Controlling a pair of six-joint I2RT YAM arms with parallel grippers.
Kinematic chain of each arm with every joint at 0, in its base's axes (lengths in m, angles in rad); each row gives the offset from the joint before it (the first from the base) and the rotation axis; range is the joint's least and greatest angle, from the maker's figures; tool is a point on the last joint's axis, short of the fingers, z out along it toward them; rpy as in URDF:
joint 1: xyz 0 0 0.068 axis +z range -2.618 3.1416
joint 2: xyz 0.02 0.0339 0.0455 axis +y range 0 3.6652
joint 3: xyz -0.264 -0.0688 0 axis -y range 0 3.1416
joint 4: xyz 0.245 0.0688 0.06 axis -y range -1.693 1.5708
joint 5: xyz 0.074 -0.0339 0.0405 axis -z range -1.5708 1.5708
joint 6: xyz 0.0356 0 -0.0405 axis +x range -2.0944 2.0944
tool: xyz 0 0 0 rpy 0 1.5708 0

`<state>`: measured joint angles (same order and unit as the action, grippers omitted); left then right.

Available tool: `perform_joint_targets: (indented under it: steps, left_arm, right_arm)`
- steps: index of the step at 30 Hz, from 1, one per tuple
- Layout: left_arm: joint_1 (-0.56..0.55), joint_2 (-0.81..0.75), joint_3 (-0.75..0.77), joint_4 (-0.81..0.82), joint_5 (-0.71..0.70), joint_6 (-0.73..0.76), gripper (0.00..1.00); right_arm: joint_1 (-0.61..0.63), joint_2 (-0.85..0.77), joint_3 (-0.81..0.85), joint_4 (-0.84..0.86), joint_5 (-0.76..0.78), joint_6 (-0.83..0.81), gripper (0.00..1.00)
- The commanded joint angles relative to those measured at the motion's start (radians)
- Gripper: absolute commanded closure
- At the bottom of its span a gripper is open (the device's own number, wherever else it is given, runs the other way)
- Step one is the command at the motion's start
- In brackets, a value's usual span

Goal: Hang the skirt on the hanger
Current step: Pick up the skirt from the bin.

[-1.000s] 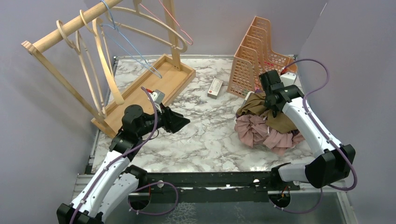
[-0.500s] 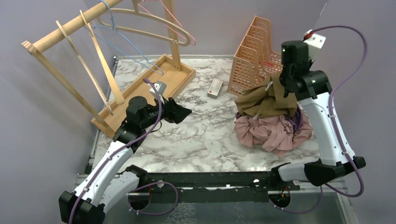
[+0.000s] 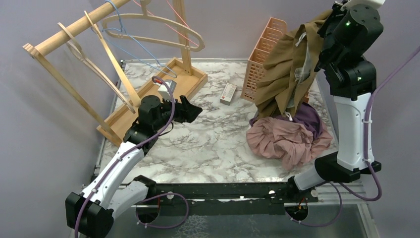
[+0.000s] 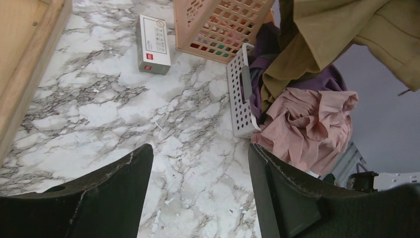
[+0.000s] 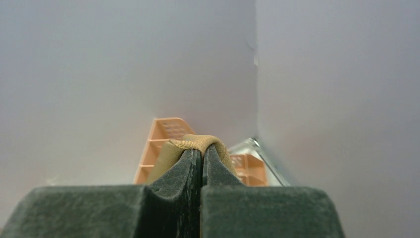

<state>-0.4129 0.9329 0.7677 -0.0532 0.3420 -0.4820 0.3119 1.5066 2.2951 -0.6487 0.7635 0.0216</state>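
Observation:
The skirt (image 3: 286,69) is tan-brown cloth hanging in long folds above the clothes pile at the right. My right gripper (image 3: 328,19) is raised high near the back right corner and shut on the skirt's top fold (image 5: 199,142), which wraps over the closed fingertips (image 5: 194,161). The skirt's lower part also shows in the left wrist view (image 4: 341,27). Hangers hang from the wooden rack at the back left: a wooden hanger (image 3: 157,23), a blue wire hanger (image 3: 132,47) and more wooden ones (image 3: 91,62). My left gripper (image 3: 194,111) stands open and empty over the marble table (image 4: 198,148).
A pink garment (image 3: 283,143) and a purple one (image 3: 309,116) lie heaped under the skirt, in and over a white perforated basket (image 4: 239,96). A peach file rack (image 3: 261,55) stands behind them. A small box (image 3: 228,92) lies mid-table. The rack's wooden tray (image 3: 148,94) borders the left side.
My right arm has risen steeply, pulling the skirt up off the pile. The left gripper has opened wider and shifted slightly. The hangers on the rack have swung.

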Motion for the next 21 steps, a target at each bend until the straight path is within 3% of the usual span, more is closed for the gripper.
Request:
perform_joint_targets:
  steps: [1,10,21]
  left_arm:
    - [-0.003,0.003,0.041,-0.027,-0.083,0.008,0.27]
    - [-0.003,-0.021,0.016,-0.042,-0.151,-0.032,0.26]
    - [-0.003,-0.063,0.021,-0.106,-0.276,-0.034,0.21]
  right_arm:
    - [-0.007,0.009,0.120,0.160,-0.246,-0.006,0.99]
    - [-0.007,-0.059,0.118,0.227,-0.703,0.237,0.99]
    - [-0.007,-0.087,0.118,0.285,-0.938,0.471,0.99]
